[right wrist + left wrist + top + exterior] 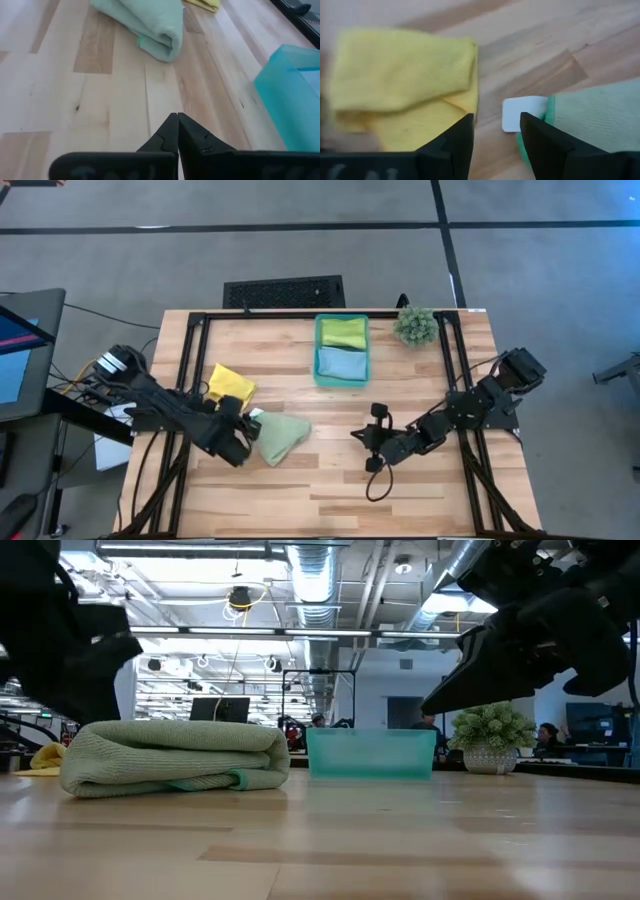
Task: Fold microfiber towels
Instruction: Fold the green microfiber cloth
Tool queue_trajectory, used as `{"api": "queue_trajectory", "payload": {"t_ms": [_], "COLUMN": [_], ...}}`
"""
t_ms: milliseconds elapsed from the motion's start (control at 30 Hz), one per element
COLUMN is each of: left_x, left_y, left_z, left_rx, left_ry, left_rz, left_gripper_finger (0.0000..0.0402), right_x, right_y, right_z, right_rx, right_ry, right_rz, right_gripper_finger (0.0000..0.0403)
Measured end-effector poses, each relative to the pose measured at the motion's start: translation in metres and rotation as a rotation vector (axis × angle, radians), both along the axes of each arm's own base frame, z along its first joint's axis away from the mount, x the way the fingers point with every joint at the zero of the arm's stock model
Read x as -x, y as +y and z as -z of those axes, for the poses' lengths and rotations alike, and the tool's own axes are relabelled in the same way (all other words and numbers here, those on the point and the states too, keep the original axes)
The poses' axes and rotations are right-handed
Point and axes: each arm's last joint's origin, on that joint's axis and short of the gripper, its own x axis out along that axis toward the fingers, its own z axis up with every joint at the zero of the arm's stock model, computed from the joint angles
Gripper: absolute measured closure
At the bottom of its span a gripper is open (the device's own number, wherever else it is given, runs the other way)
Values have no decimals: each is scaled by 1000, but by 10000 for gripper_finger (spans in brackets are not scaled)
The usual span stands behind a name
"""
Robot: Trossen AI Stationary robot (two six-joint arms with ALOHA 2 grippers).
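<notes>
Nearest my left gripper [495, 145] I see a small white tag [524, 114] sewn to the pale green towel [279, 437], lying just ahead of the fingertips and toward one finger; I can read no writing on it. The left jaws stand apart with a clear gap of bare wood between them and nothing in their hold. The pale green towel lies bunched and folded over on the table [420, 490], just beside one finger; the yellow towel [231, 383] lies crumpled on the other side of the jaws, just ahead and not between them. My right gripper [177, 131] hangs above bare wood with its fingertips pressed together, gripping nothing; from it the pale green towel sits well ahead across the boards, with a sliver of the yellow one beyond it. Farther off, to one side of the right jaws, stands the teal bin [341, 350], holding the lime green towel [344, 332] and the light blue towel [341, 363]. To the right of the bin, at the table's far edge, sits the small plant [415, 325].
</notes>
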Motion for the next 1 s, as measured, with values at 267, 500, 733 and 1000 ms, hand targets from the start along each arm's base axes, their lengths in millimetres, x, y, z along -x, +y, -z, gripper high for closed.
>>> {"api": "queue_trajectory", "payload": {"t_ms": [267, 500, 733, 1000], "left_x": [5, -6, -52, -106], "left_y": [12, 6, -19, -87], "left_z": [33, 25, -48, -144], "left_rx": [153, 161, -128, -715], "left_ry": [-237, -220, -347, -333], "left_rz": [106, 231, 426, 666], "left_gripper_finger": [286, 369, 399, 401], "right_x": [1, 1, 1, 18], "right_y": [2, 2, 2, 14], "right_z": [0, 1, 1, -16], "right_rx": [0, -4, -12, 92], "right_ry": [3, 11, 12, -35], "right_rz": [-9, -17, -25, -23], "right_gripper_finger": [377, 379, 379, 386]}}
